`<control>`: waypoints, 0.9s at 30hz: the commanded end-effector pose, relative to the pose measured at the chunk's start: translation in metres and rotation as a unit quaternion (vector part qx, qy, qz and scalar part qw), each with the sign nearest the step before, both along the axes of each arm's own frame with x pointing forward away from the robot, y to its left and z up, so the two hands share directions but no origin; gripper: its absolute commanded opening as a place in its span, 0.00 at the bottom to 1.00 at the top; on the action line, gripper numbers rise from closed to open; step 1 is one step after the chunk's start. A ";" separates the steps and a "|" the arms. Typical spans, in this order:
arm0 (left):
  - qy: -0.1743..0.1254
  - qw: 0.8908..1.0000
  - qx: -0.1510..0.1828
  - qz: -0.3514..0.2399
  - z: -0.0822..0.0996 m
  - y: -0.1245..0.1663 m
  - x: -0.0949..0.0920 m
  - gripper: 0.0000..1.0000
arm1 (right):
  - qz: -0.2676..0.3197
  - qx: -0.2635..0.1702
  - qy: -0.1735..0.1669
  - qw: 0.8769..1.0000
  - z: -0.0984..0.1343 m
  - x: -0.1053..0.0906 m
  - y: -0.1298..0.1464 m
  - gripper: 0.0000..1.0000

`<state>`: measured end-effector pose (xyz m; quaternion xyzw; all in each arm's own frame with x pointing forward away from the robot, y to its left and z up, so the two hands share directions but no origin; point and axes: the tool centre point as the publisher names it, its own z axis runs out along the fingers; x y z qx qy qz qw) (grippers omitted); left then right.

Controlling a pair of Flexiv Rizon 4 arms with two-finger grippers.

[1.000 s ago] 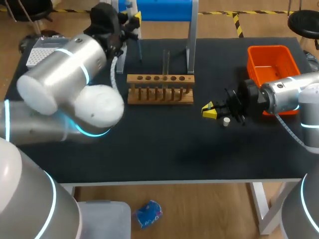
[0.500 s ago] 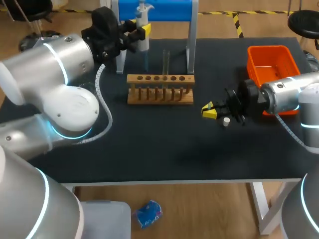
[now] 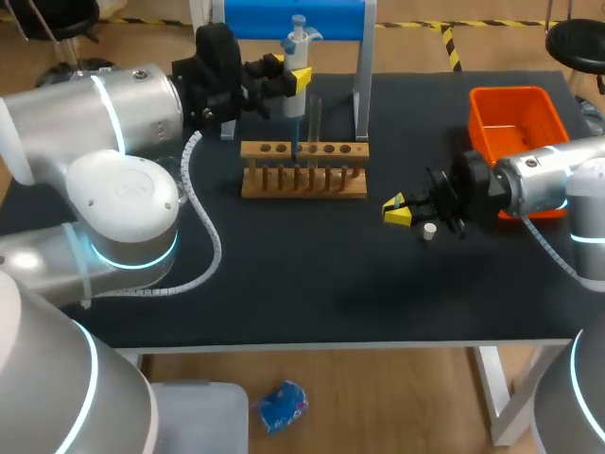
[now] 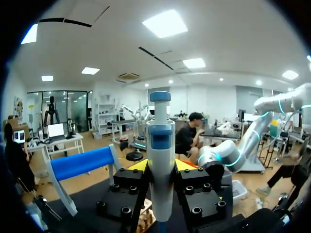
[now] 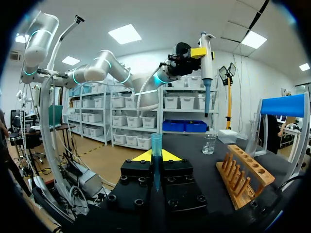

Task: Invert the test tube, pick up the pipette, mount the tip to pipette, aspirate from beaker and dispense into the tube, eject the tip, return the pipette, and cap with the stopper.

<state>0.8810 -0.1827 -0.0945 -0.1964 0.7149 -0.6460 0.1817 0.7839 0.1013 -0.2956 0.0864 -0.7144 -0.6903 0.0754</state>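
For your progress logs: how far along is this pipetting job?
Done: tube upright in rack, tip mounted. In hand: left end effector holds pipette beside the tube; aspiration unclear. The right end effector grips a small blue piece. Left: dispensing, ejecting tip, returning pipette, capping.

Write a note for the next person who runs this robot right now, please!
Left gripper: shut on the pipette, blue tip mounted, held over the rack beside the test tube.
Right gripper: looks shut on a thin blue tube, near the white stopper.
Beaker on the table.
Done: pipette picked, tip mounted; aspiration unclear.
Left to do: dispense, eject tip, return pipette, cap.
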 end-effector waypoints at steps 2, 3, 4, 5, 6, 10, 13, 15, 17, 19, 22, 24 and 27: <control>-0.018 0.999 0.001 0.034 -0.005 -0.010 -0.008 0.00 | 0.001 -0.001 0.000 1.000 0.001 0.000 -0.001 0.00; -0.019 0.999 -0.006 0.043 -0.004 -0.010 -0.010 0.00 | 0.001 -0.001 0.000 1.000 0.001 0.000 -0.001 0.00; -0.019 0.999 -0.006 0.043 -0.004 -0.010 -0.010 0.00 | 0.001 -0.001 0.000 1.000 0.001 0.000 -0.001 0.00; -0.019 0.999 -0.006 0.043 -0.004 -0.010 -0.010 0.00 | 0.001 -0.001 0.000 1.000 0.001 0.000 -0.001 0.00; -0.019 0.999 -0.006 0.043 -0.004 -0.010 -0.010 0.00 | 0.001 -0.001 0.000 1.000 0.001 0.000 -0.001 0.00; -0.019 0.999 -0.006 0.043 -0.004 -0.010 -0.010 0.00 | 0.001 -0.001 0.000 1.000 0.001 0.000 -0.001 0.00; -0.019 0.999 -0.006 0.043 -0.004 -0.010 -0.010 0.00 | 0.001 -0.001 0.000 1.000 0.001 0.000 -0.001 0.00; -0.019 0.999 -0.006 0.043 -0.004 -0.010 -0.010 0.00 | 0.001 -0.001 0.000 1.000 0.001 0.000 -0.001 0.00; -0.019 0.999 -0.006 0.043 -0.004 -0.010 -0.010 0.00 | 0.001 -0.001 0.000 1.000 0.001 0.000 -0.001 0.00; -0.019 0.999 -0.006 0.043 -0.004 -0.010 -0.010 0.00 | 0.001 -0.001 0.000 1.000 0.001 0.000 -0.001 0.00; -0.019 0.999 -0.005 0.036 -0.007 -0.015 -0.012 0.00 | 0.001 -0.001 0.000 1.000 0.001 0.000 -0.001 0.00; -0.024 1.000 -0.002 0.007 -0.010 -0.026 -0.018 0.00 | 0.001 -0.001 0.000 1.000 0.001 0.000 -0.001 0.00; -0.025 0.999 -0.006 -0.025 -0.010 -0.038 -0.031 0.00 | 0.001 -0.001 0.000 1.000 0.001 0.000 -0.001 0.00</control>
